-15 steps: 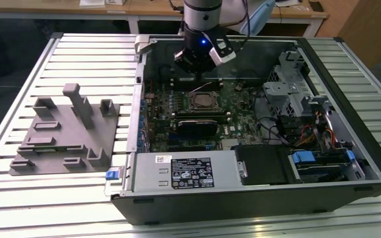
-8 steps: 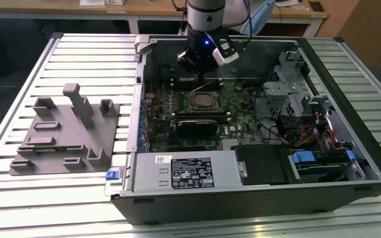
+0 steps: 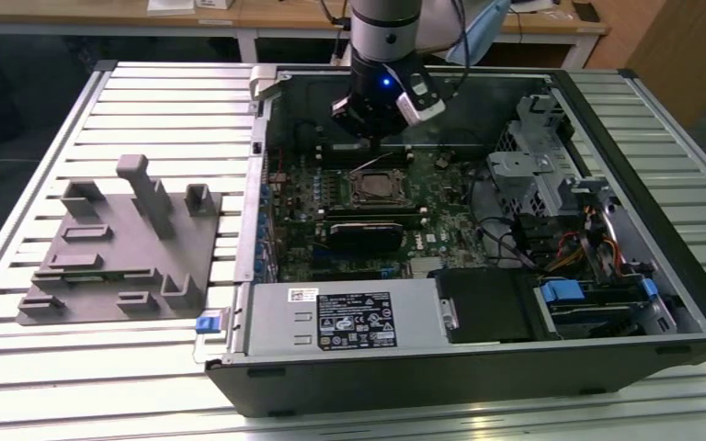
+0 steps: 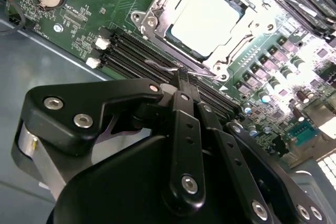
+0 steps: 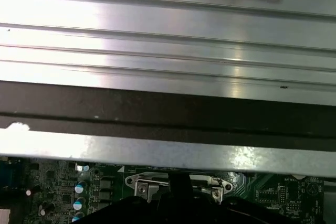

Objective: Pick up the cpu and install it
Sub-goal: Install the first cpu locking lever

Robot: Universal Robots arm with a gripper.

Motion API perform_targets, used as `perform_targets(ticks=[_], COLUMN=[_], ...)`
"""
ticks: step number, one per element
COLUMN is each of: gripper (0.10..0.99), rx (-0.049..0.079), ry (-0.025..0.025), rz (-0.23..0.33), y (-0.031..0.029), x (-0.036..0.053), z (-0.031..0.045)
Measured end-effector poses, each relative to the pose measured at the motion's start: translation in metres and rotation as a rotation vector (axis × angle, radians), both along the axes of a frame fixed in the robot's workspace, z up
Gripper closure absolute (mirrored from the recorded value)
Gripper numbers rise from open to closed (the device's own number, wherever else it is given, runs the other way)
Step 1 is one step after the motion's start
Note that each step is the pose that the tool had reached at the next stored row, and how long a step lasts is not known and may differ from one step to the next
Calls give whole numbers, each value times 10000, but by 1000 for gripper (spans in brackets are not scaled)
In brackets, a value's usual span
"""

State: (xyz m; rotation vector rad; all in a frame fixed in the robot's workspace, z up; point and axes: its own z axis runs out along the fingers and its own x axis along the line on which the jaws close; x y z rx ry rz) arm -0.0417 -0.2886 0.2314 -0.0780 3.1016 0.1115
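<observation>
The cpu (image 4: 207,19) sits in the socket (image 4: 157,22) on the motherboard (image 4: 79,19) of the open PC case (image 3: 647,303); RAM slots (image 4: 131,59) just beside. Gripper (image 4: 181,80) hangs above near the socket, fingers clenched together, nothing between them, arm approx vertical
</observation>
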Motion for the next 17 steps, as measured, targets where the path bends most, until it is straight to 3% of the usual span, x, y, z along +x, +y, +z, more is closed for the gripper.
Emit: perform_targets(ticks=[17], gripper=[980], rx=[0], ry=[3], rz=[-16], y=[18], x=[103], z=[-75])
